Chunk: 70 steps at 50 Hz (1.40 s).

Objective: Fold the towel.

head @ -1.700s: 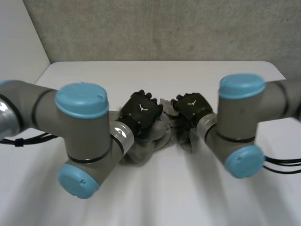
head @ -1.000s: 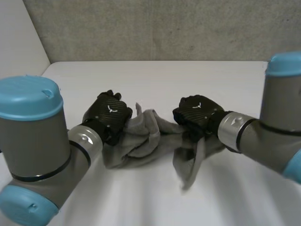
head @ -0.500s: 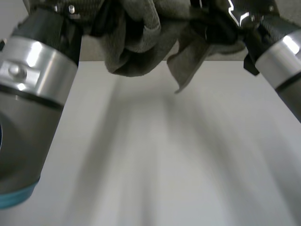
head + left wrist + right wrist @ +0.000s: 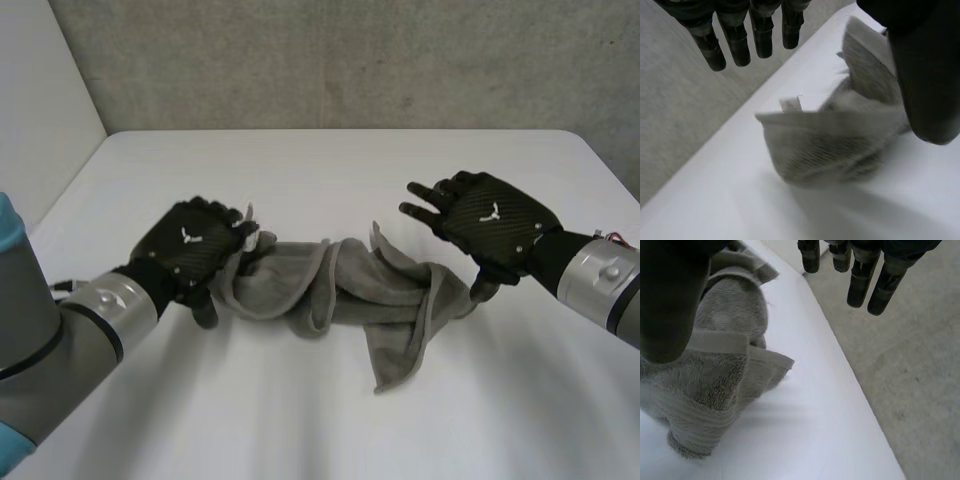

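Observation:
A grey towel (image 4: 335,290) lies bunched and twisted in a long strip across the middle of the white table (image 4: 330,170). My left hand (image 4: 190,250) hovers at its left end with straight fingers and grips nothing. In the left wrist view the fingers (image 4: 737,45) and thumb stand apart over the towel's end (image 4: 840,140), which has a small white label. My right hand (image 4: 485,225) hovers open over the right end, fingers spread. From the right wrist, the towel (image 4: 715,375) is seen lying under the palm, untouched by the fingers (image 4: 860,280).
One loose flap of the towel (image 4: 395,365) trails toward the table's front. A grey wall (image 4: 330,60) stands behind the far edge of the table. The table's edge runs close beyond the fingertips of each hand in the wrist views.
Both hands held the towel lifted high near the camera; now they are lower, above the table, the towel lies stretched between them, and both hands have opened and let go.

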Tool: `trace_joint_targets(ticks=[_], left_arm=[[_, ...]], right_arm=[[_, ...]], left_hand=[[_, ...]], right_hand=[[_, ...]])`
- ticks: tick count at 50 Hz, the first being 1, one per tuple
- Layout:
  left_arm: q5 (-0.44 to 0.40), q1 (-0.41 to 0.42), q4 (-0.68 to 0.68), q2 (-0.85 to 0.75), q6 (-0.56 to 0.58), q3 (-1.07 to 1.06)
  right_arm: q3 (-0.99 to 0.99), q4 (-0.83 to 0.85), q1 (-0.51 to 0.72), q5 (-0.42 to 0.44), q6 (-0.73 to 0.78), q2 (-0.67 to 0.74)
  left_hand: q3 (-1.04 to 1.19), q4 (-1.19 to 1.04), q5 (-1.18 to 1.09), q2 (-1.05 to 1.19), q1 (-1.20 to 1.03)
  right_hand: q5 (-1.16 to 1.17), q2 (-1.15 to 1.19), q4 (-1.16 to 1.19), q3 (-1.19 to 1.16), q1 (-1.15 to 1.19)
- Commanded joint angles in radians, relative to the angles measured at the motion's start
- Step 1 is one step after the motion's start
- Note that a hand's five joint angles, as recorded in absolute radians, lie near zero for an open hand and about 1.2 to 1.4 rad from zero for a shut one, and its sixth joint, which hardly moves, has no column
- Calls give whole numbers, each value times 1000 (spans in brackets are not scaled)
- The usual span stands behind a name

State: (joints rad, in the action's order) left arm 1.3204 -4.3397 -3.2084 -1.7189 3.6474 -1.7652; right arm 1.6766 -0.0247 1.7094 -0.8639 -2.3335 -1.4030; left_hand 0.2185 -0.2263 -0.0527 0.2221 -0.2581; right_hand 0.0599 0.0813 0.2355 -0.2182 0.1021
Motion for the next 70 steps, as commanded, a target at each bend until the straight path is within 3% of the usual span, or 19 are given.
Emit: trace_joint_targets(ticks=[1, 8, 12, 18, 24, 26, 31, 37, 51, 54, 56, 59, 64, 68, 70], left_arm=[[13, 34, -5, 53, -30, 52], [74, 130, -7, 39, -135, 119], [212, 205, 2, -20, -248, 197], [345, 313, 53, -123, -312, 306], [413, 384, 55, -208, -323, 366], [456, 416, 53, -264, -328, 407], [483, 451, 50, -344, -335, 455], [487, 459, 32, -424, -378, 480], [487, 451, -40, -533, -523, 484], [488, 451, -74, -551, -521, 489], [505, 453, -102, -568, -518, 498], [517, 453, -116, -576, -517, 501], [572, 448, -180, -607, -489, 515], [588, 445, -203, -605, -417, 518], [606, 437, -226, -596, -327, 513]], right_arm=[[-66, -12, 15, -72, -378, -25], [-181, -44, 96, -172, -618, 42], [-322, -131, 166, -289, -720, 175], [-419, -193, 236, -386, -739, 321], [-426, -190, 282, -480, -731, 384], [-425, -157, 326, -571, -715, 407], [-397, -52, 378, -665, -635, 411], [-368, -8, 417, -711, -456, 409], [-319, 66, 426, -788, -302, 404], [-311, 89, 427, -796, -262, 406], [-302, 110, 424, -797, -248, 403], [-298, 118, 420, -796, -248, 401], [-281, 111, 411, -781, -259, 400], [-275, 109, 411, -771, -264, 391], [-267, 107, 408, -753, -265, 359]], left_hand=[[-44, 52, 53, -61, 97], [-44, 52, 53, -59, 95], [-44, 52, 46, -41, 77], [-44, 52, 43, -38, 74], [-44, 52, 5, 0, 36], [-44, 52, 2, 3, 33], [-44, 52, -33, 38, -2], [-44, 52, -92, 97, -61], [-44, 52, -145, 150, -114], [-44, 52, -151, 156, -120], [-44, 52, -183, 188, -152], [-44, 52, -221, 226, -190], [-44, 52, -508, 513, -477], [-44, 52, -629, 634, -598], [-44, 52, -632, 637, -601]], right_hand=[[-60, -81, -61, 44, -102], [-60, -64, -61, 44, -85], [-60, -49, -61, 44, -70], [-60, 68, -61, 44, 47], [-14, 139, -61, 44, 118], [-14, 139, -61, 44, 118], [-12, 142, -61, 44, 121], [0, 153, -61, 44, 133], [270, 423, -61, 44, 402], [429, 582, -61, 44, 561], [668, 822, -61, 44, 801], [761, 914, -61, 44, 893], [1144, 1297, -61, 44, 1277], [1162, 1315, -61, 44, 1294], [1162, 1315, -61, 44, 1294]])
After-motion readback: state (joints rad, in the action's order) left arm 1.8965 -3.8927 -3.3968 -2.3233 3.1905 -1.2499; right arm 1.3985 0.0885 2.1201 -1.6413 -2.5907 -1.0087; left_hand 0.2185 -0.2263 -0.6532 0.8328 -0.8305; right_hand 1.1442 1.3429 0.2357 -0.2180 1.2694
